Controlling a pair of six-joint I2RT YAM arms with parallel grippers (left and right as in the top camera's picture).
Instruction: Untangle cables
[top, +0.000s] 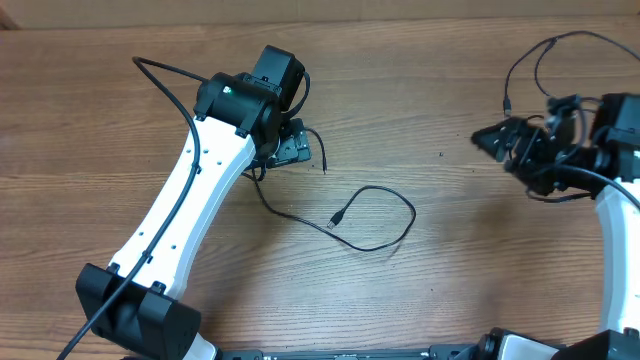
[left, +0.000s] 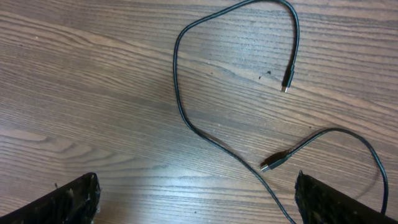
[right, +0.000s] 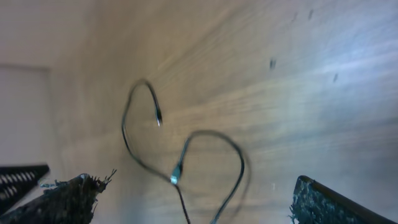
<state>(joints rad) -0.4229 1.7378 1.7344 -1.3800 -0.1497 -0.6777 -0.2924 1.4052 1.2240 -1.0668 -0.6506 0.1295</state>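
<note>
A thin black cable (top: 375, 247) lies loose on the wooden table near the middle. It curls in a wide loop, and one plug end (top: 338, 216) points back inside that loop. Its other end (top: 323, 167) lies just beside my left gripper (top: 296, 146). In the left wrist view the cable (left: 180, 106) runs up from between the open fingers (left: 329, 202), close to the right one, with both plugs (left: 271, 165) ahead of them. My right gripper (top: 490, 138) hovers open at the right, apart from the cable. The right wrist view shows the cable (right: 176, 176) blurred, below and ahead of that gripper (right: 193, 208).
Thin black wire (top: 520, 65) loops above the right arm's wrist at the far right. I cannot tell whether it belongs to the arm. The left arm's thick cable (top: 165, 75) arcs over the table's left side. The table's far edge (top: 400, 18) runs along the top.
</note>
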